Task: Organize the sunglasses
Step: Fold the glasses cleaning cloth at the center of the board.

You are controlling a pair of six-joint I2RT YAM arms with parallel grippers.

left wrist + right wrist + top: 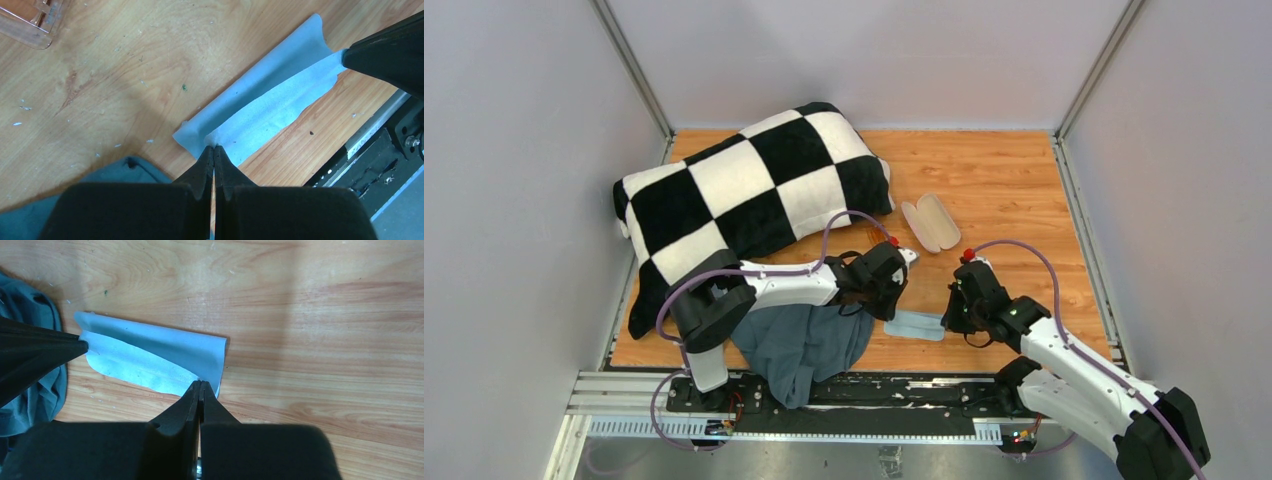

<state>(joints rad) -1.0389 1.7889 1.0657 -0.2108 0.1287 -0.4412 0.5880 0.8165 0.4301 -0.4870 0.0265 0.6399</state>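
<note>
A small light-blue cloth (916, 325) lies on the wooden table near the front edge, one long side folded over. My left gripper (214, 146) is shut on the cloth's (270, 105) left corner. My right gripper (200, 382) is shut on the cloth's (150, 352) right corner. The open pink case (929, 222) lies beyond the cloth. A translucent piece with an orange lens, apparently the sunglasses (30, 22), shows at the top left corner of the left wrist view. In the top view the sunglasses are only partly hidden by my left arm.
A black-and-white checkered pillow (744, 190) fills the back left. A dark teal garment (804, 345) lies by the left arm's base and hangs over the front edge. The metal rail (824, 400) runs along the near edge. Grey walls enclose the table.
</note>
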